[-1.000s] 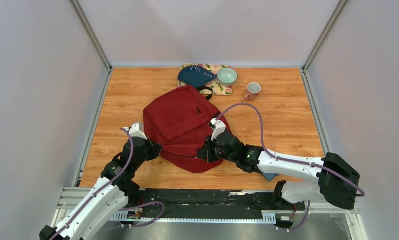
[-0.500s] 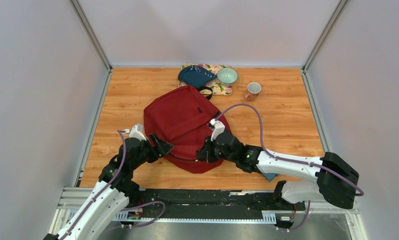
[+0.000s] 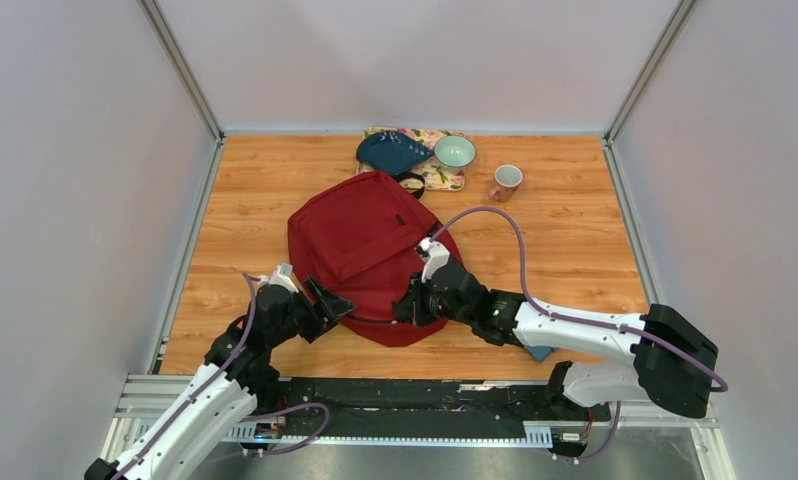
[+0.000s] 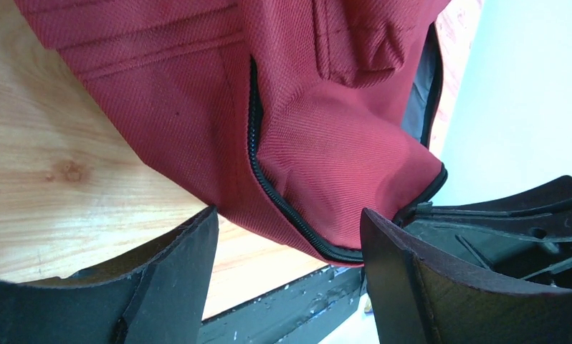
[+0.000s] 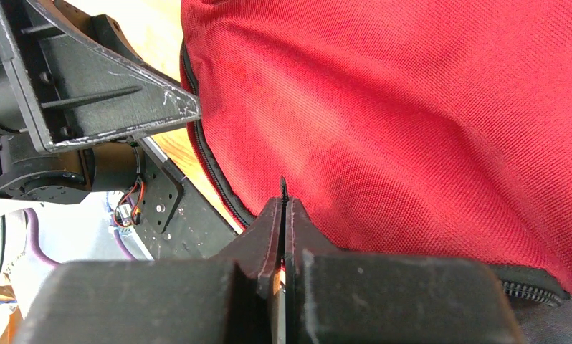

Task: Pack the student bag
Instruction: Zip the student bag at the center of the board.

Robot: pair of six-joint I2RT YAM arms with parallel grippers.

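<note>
The student bag (image 3: 360, 250), a dark red backpack with black zippers, lies flat in the middle of the wooden table. My left gripper (image 3: 333, 303) stands open at the bag's near left edge. In the left wrist view its jaws (image 4: 287, 215) straddle the bag's zipped corner (image 4: 326, 129) without touching it. My right gripper (image 3: 407, 300) is at the bag's near right edge. Its jaws (image 5: 283, 204) are shut on a thin black zipper tab (image 5: 282, 188) against the red fabric (image 5: 383, 107). The left gripper's finger (image 5: 111, 79) shows close by.
At the back lie a floral tray (image 3: 437, 178) with a dark blue pouch (image 3: 390, 152) and a pale green bowl (image 3: 454, 151); a pink mug (image 3: 506, 181) stands beside it. A blue item (image 3: 538, 352) peeks from under my right arm. Grey walls close three sides.
My left gripper has opened, letting go of the bag's left edge, and has moved nearer and to the right along that edge. The right gripper has stayed shut in place.
</note>
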